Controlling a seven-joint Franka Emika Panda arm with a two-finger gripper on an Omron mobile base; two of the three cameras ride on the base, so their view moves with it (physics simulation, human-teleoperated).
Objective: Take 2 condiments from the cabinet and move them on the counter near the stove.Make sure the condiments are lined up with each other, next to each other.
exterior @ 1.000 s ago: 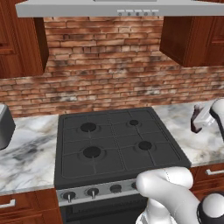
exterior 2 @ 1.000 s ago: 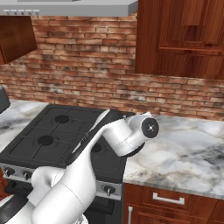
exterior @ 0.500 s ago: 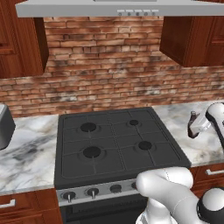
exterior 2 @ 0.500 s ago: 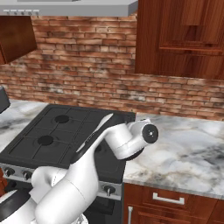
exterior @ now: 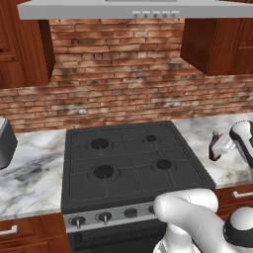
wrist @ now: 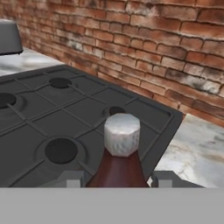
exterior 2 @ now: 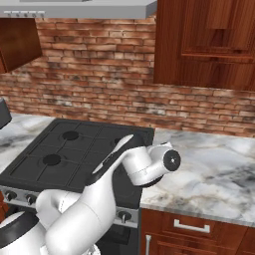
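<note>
The gripper (wrist: 114, 178) is clamping a maroon bottle (wrist: 117, 168) by its shoulders, cap (wrist: 122, 134) up, so it is staying upright for setting down. In the left base view the bottle (exterior: 214, 149) is hanging over the counter (exterior: 217, 168) just off the stove's (exterior: 129, 160) right edge. Compared with a second ago, it is sitting lower and nearer the stove
</note>
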